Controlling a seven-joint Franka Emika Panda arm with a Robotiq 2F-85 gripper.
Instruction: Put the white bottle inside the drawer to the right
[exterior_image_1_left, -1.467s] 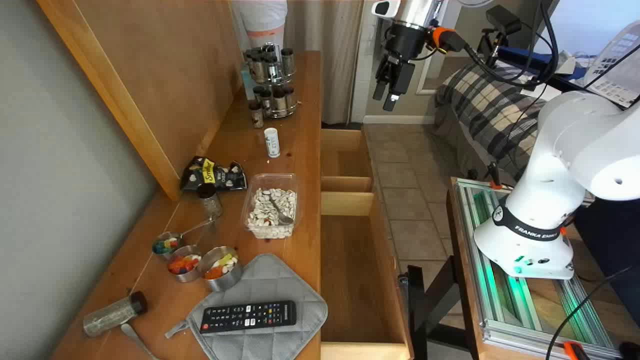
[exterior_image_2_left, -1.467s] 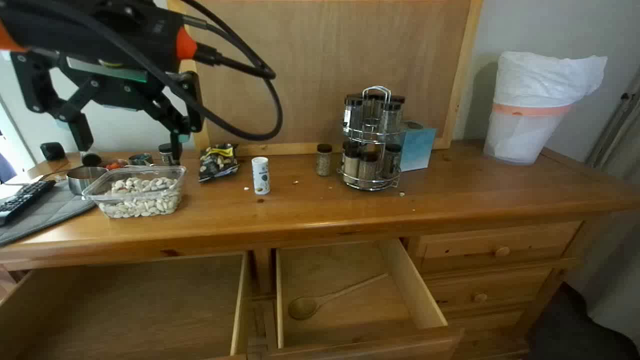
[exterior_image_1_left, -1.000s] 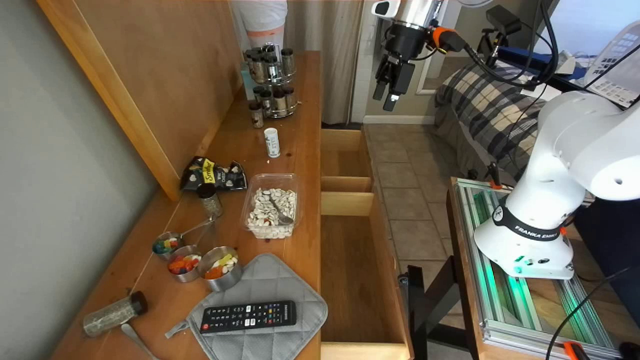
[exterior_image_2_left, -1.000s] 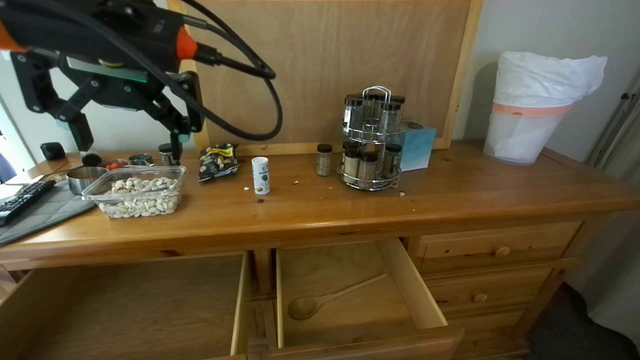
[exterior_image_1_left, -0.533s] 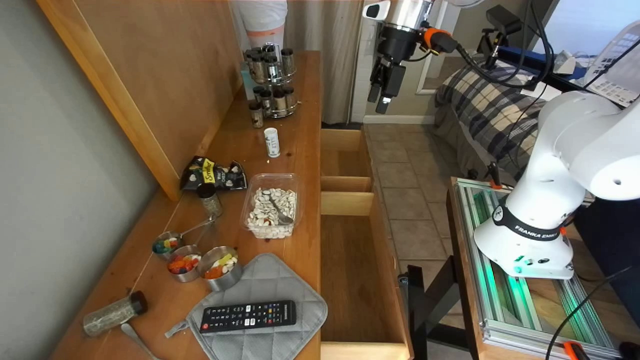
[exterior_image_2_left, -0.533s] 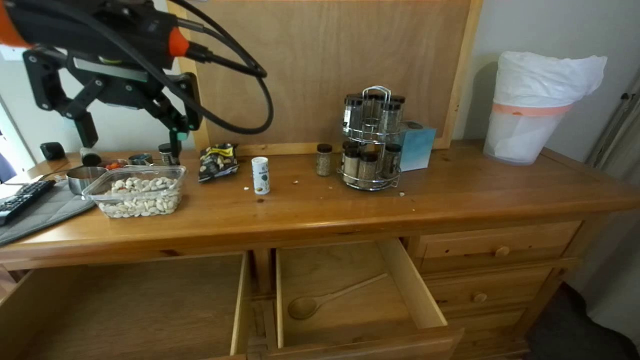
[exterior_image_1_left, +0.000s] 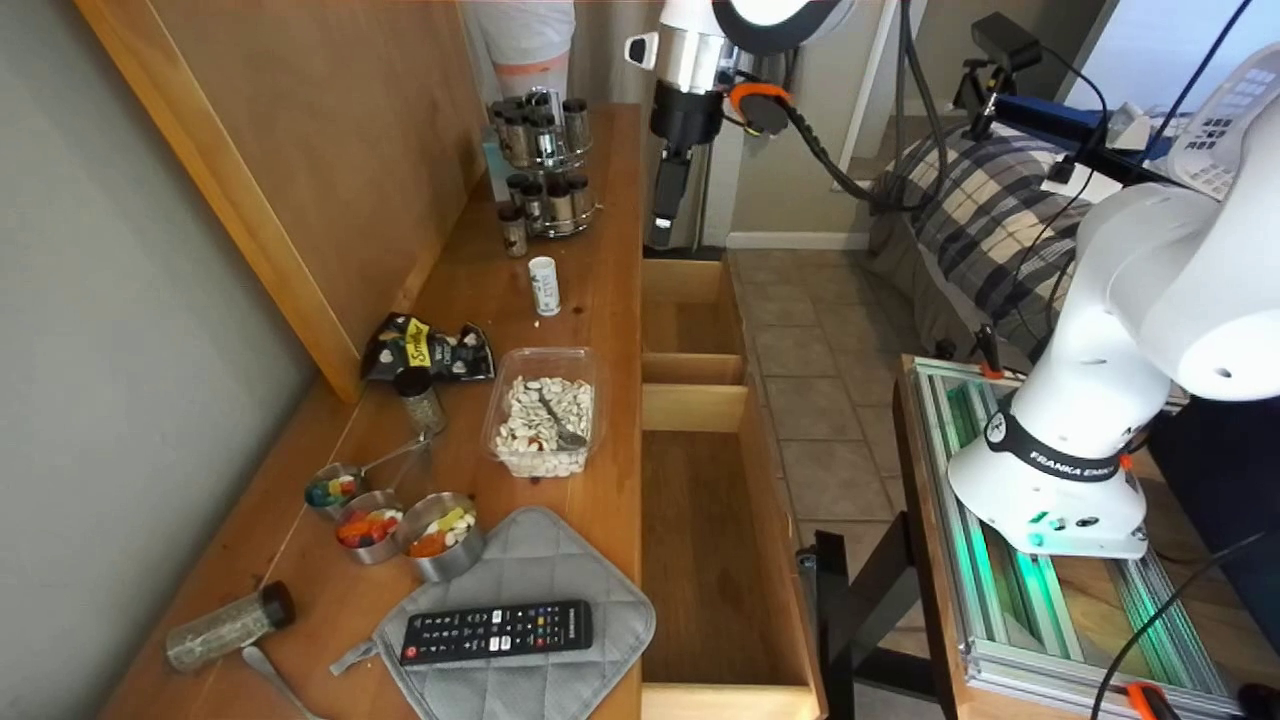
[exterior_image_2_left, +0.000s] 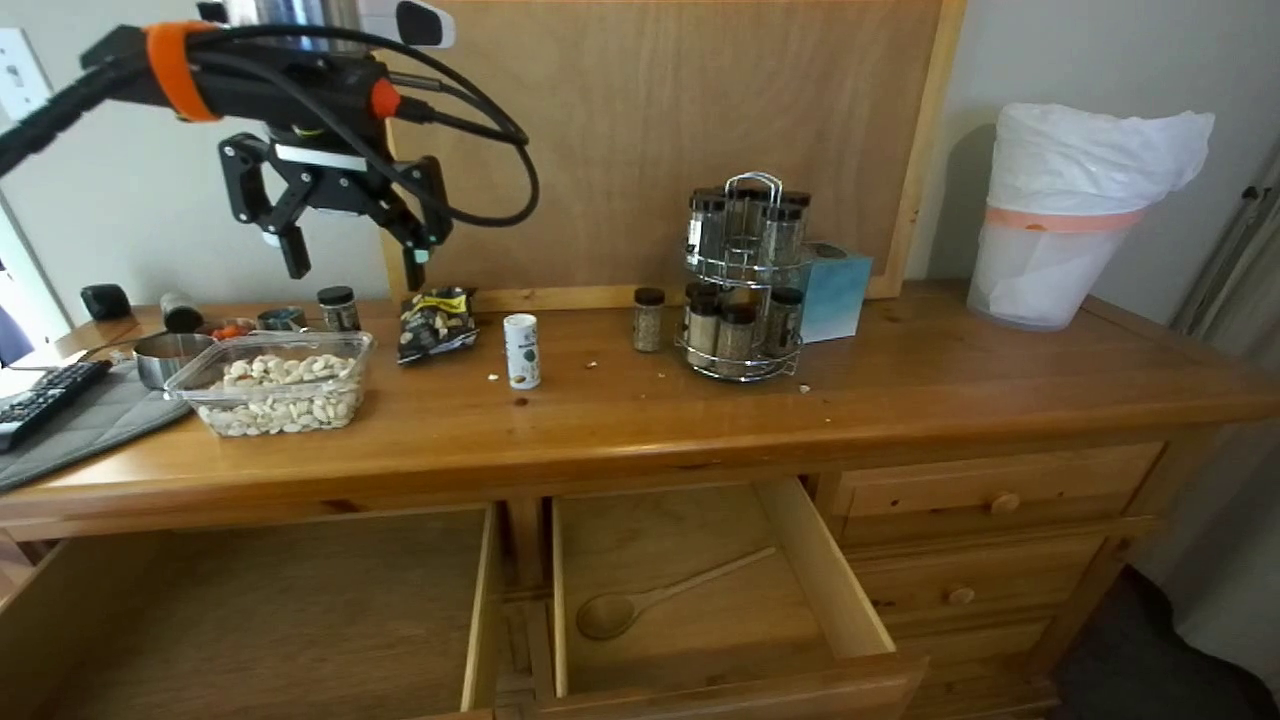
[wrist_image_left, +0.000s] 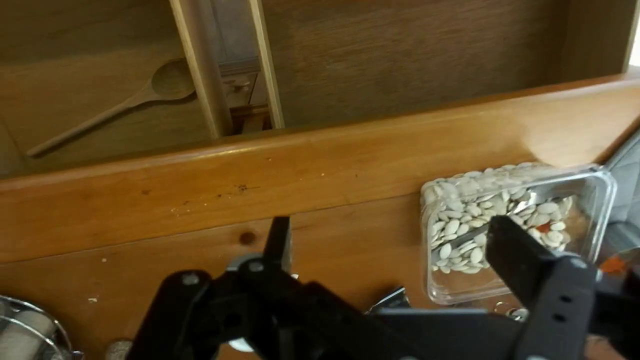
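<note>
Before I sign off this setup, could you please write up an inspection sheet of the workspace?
Surface: wooden dresser top, small pale bits scattered.
Job's things: white bottle upright on the dresser top; shallow drawer open, wooden spoon inside.
Clutter: seed tub, snack bag, spice rack, black remote on grey pad, white-lined bin.
Gripper: open in mid-air, holding nothing.
Cables: black cables looping beside the arm's end.
Surroundings: long drawer also open; plaid-covered bed, curtain.
</note>
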